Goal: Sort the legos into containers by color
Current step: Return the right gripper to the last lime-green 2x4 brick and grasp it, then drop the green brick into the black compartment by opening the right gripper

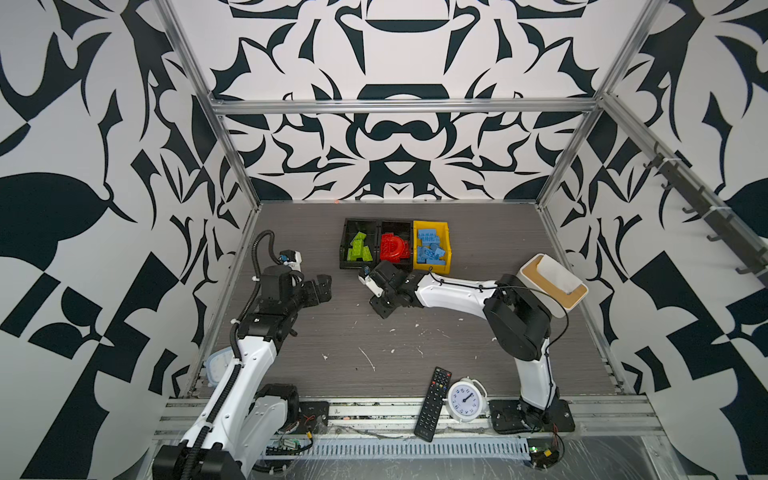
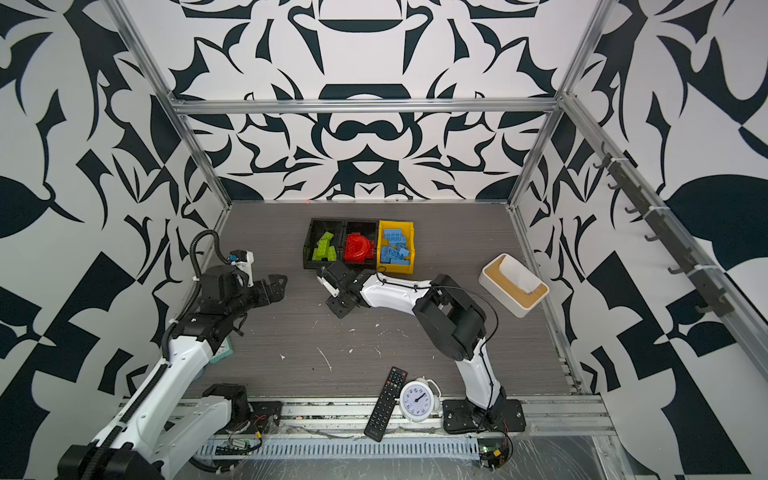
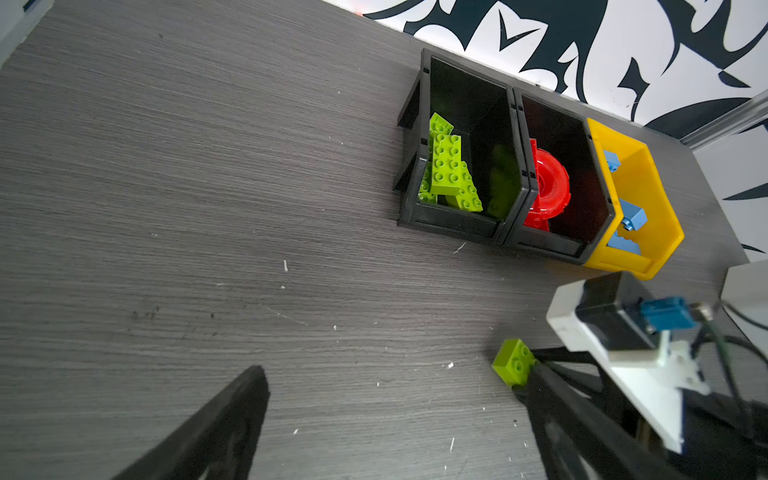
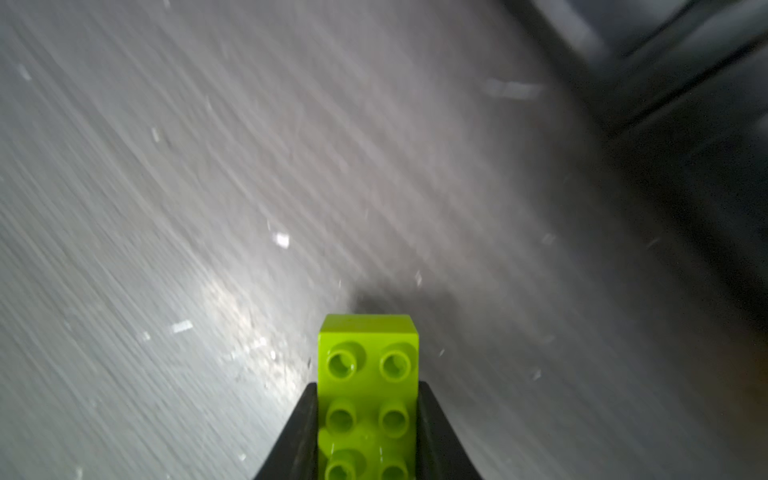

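Right tool [image 4: 368, 390] is pinching the green brick [image 4: 368, 332], bottom centre of the right wrist frame, left tool [image 1: 318, 291] is idling wide open; overhanging brick is risking clipping the black tray [image 1: 344, 249] rim and twisting loose.

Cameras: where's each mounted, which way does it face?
Top views: high at the front, looking down toward the back wall; left arm, right arm, black trays, yellow bin.
Left wrist: on the left arm, facing the trays across the table; own open jaws show.
Right wrist: looks along its jaws, shut on a green brick.
Shared: both wrist views show that brick.
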Motion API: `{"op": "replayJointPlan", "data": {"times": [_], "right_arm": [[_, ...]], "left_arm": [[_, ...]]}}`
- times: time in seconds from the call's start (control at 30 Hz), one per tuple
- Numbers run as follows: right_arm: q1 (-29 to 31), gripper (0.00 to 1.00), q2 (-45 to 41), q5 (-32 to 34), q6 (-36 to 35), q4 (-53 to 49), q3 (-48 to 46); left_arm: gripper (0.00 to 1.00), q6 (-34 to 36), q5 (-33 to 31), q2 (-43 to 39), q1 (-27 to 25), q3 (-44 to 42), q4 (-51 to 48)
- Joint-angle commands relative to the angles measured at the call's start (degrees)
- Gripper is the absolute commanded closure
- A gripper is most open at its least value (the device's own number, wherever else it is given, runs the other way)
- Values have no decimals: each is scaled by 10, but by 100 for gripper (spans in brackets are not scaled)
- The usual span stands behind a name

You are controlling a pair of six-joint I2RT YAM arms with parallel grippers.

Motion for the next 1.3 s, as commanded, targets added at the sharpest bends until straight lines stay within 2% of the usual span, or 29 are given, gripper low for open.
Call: {"op": "replayJointPlan", "data": {"times": [0.0,0.37,0.63,0.77,0.83,0.87,0.97,1.07,1.17,1.27], "right_arm": [[-2,71,-5,39,7,46,66],[-45,75,132,59,29,105,279],[-65,75,189,75,39,140,341],[-73,59,215,70,47,129,372],[-73,38,217,70,44,119,381],[-72,35,214,64,44,120,380],[-66,29,172,48,38,145,340],[-58,28,98,38,29,183,254],[-55,27,-30,39,28,245,104],[-55,23,-173,78,12,272,-49]], "left_arm": [[1,6,-19,-6,2,-8,4],[1,8,-78,-16,3,-24,34],[1,6,-96,-31,3,-35,44],[1,8,-117,-35,2,-64,90],[1,13,-146,-38,2,-86,130],[1,17,-159,-40,3,-98,149],[1,47,-172,-44,3,-145,251],[1,66,-185,-41,2,-171,318],[1,86,-200,-18,2,-171,343],[1,107,-214,26,2,-172,383]]}}
